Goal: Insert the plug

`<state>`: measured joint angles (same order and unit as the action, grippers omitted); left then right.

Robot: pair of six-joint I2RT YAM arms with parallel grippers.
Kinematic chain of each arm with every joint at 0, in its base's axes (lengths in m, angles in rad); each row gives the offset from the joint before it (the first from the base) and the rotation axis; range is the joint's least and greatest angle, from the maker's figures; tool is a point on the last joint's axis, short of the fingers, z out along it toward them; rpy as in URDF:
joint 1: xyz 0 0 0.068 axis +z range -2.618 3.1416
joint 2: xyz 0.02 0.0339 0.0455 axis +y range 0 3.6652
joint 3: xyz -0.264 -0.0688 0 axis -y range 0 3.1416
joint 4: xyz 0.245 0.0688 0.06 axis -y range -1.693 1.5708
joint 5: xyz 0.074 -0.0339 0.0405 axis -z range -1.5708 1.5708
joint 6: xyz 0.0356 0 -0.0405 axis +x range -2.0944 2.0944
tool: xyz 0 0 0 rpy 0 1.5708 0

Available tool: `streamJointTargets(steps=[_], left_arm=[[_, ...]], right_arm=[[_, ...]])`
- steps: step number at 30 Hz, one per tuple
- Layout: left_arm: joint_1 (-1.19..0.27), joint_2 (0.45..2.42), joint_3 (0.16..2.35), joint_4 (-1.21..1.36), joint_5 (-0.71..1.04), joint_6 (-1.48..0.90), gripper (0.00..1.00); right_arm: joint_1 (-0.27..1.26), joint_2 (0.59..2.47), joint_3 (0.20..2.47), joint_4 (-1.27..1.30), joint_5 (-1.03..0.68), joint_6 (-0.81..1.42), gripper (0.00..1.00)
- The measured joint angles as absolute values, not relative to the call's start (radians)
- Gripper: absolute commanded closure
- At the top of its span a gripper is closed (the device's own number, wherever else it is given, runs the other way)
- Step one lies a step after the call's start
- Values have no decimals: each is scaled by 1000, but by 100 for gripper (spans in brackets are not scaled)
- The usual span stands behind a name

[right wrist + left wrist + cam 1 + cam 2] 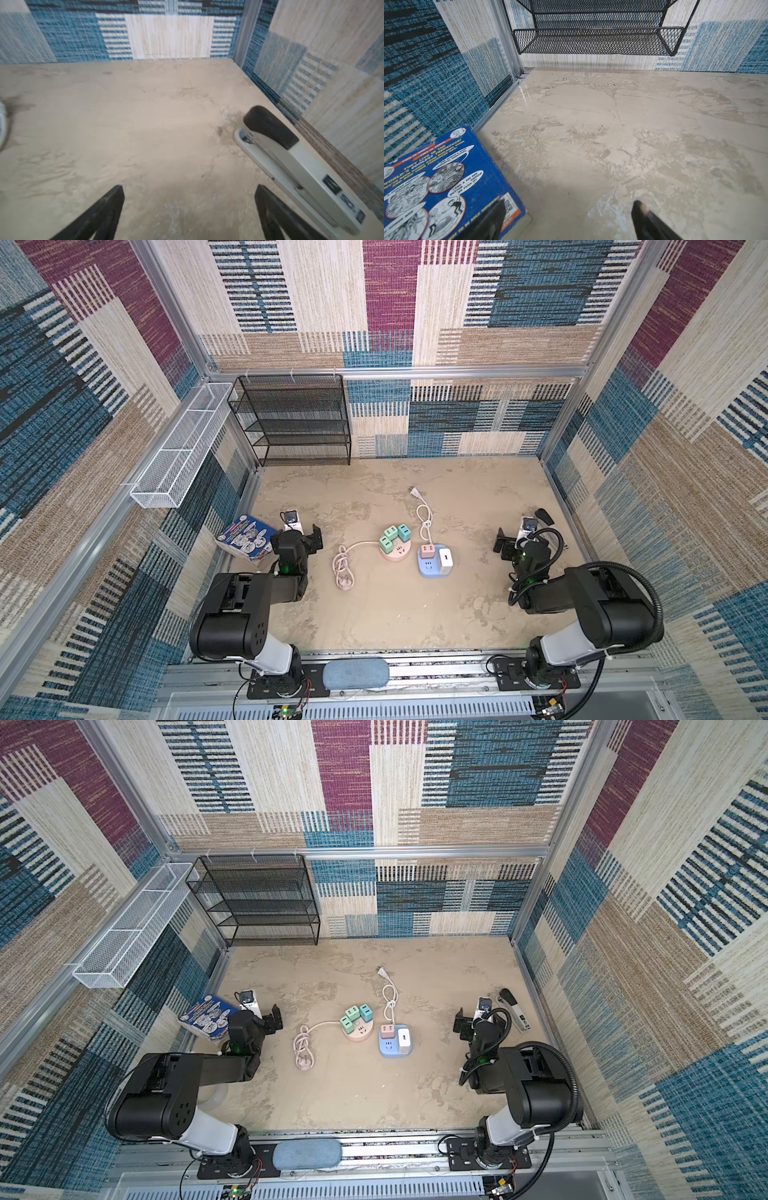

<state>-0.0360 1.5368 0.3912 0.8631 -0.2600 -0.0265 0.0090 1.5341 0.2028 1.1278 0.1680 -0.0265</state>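
Along the near rail, a blue-grey pad (356,673) sits between the two arm bases. Beyond it, left gripper (316,538) hangs over the table's (374,614) left side, jaws spread wide with nothing between them; its wrist view shows the fingertips (638,205) apart over bare surface, one just over the corner of a blue book (446,182). Right gripper (501,545) is over the right side, likewise fully parted and empty, beside a grey stapler (291,158) that lies along the right wall. Mid-table, between the arms: pink plug (345,583) lies loose on the surface at the end of its knotted pink cord (341,562), near-left of the pink round socket block (395,551). Three green adapters (392,535) stand on that block. Just right of it, the blue socket block (432,566) carries a pink adapter (427,550) and a white adapter (445,560); all appear seated, though depth of insertion cannot be judged from above. Its white cord (424,522) loops away to a white plug (414,491), lying free farther back. Both plugs are well apart from either gripper. Far left corner: black mesh rack (297,423) on the back wall, white wire basket (183,448) on the left wall.
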Motion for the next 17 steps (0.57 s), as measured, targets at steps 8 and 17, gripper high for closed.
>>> streamJointTargets(steps=[8,17], left_arm=[[-36,1537,392,863,-260,-27,1],[-36,1537,392,863,-260,-27,1]], right_arm=[[4,1533,203,1237,99,-11,0],[2,1545,226,1234,79,-8,0]])
